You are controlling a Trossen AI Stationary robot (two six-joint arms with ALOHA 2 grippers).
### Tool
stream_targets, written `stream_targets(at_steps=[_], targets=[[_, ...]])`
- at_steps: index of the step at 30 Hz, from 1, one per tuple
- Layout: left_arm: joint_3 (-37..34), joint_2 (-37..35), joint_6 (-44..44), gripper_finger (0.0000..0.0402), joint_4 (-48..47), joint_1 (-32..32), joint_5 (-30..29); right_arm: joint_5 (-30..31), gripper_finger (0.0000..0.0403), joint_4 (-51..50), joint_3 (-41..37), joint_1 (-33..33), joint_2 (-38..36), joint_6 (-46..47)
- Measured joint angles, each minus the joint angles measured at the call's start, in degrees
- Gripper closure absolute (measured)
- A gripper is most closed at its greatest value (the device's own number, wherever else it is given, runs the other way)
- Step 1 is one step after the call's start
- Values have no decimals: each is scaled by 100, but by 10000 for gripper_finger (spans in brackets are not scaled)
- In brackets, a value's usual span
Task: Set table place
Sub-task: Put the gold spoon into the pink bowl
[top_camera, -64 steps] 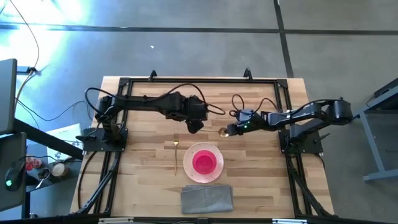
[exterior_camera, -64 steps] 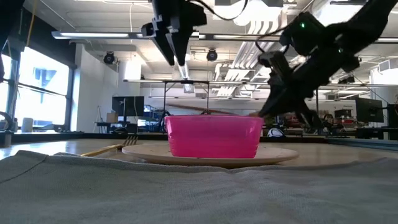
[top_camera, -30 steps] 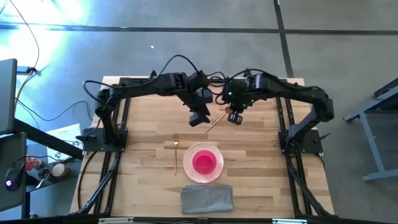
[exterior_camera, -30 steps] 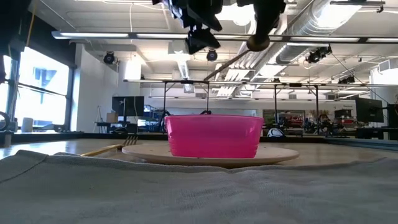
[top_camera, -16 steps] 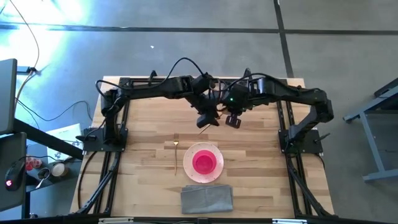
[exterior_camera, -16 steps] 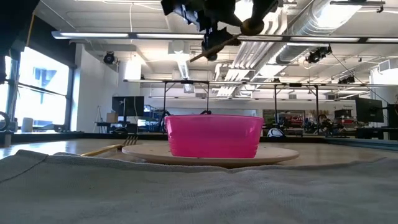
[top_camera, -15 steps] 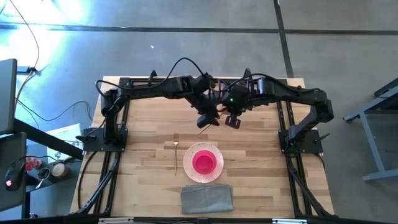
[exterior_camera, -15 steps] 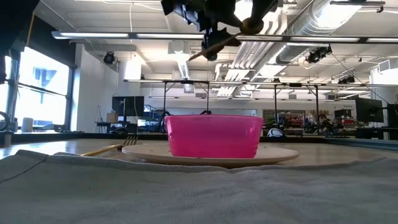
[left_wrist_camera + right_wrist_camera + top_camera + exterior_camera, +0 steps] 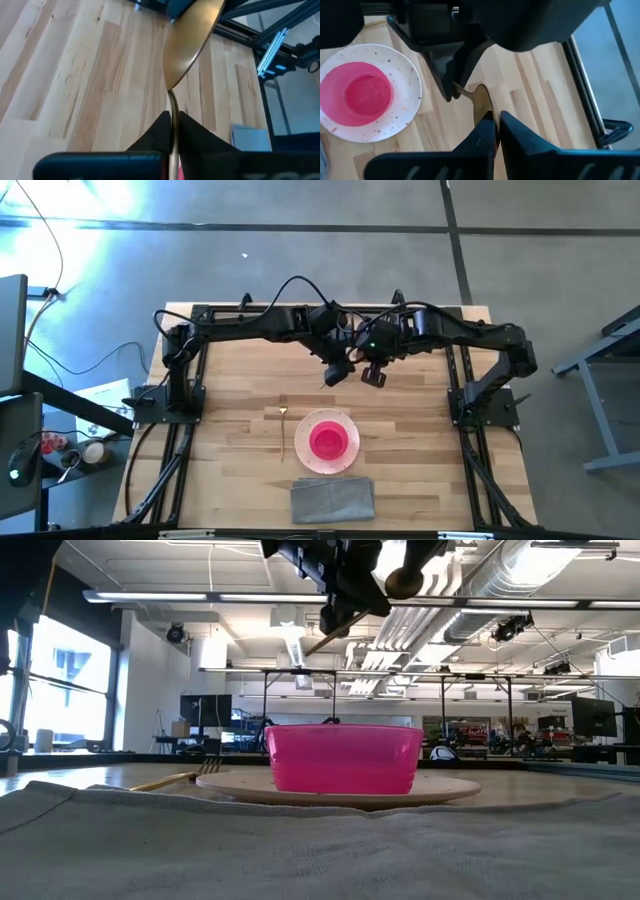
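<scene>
Light wood planks form the bench (image 9: 230,395), framed by a black rail and seen from straight above. Near its front edge a speckled plate (image 9: 342,458) carries a pink bowl (image 9: 329,440), with a gold fork (image 9: 282,432) lying just beside the plate and a grey folded cloth (image 9: 333,500) in front of it.

Above the middle of the bench the two arms meet. From overhead the gold spoon (image 9: 187,47) between them is almost hidden by the arms. The left wrist view shows it plainly: the left gripper (image 9: 172,131) is closed on the thin handle, the spoon's bowl pointing away. The right wrist view shows the right gripper (image 9: 496,127) pinching the spoon's other end, fingers nearly together.

The table-height view cuts both grippers off at its upper edge, showing only dark shapes and a slanted handle above the pink bowl.
</scene>
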Motion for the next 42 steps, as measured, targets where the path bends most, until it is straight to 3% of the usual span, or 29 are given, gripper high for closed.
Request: stream_targets(at_steps=[8,14,18,20,23,28,31,36,42], targets=[[2,0,-158,397,242,9,-21,476,383,-150,69,6,-131,-85],[-11,7,-230,399,274,17,-22,1429,334,-732,937,2,-197,96],[-11,5,-303,399,676,8,-4,1880,306,-1253,1567,15,-226,936],[-15,-19,-440,400,1155,9,-3,1895,296,-1147,1436,156,-480,1270],[-2,-105,-643,400,2118,15,25,2341,287,-1103,826,526,-919,1936],[-2,-156,-850,400,2981,96,103,2963,283,-647,-1039,1307,-1811,3720],[-8,-146,-1031,400,3577,169,173,3112,283,905,-2359,1578,-2308,3932],[-4,-149,-1176,400,4046,282,240,2858,283,3836,-4221,1519,-2926,3493],[-4,-149,-1297,401,4106,402,377,2121,283,6528,-5344,1274,-3410,2726]])
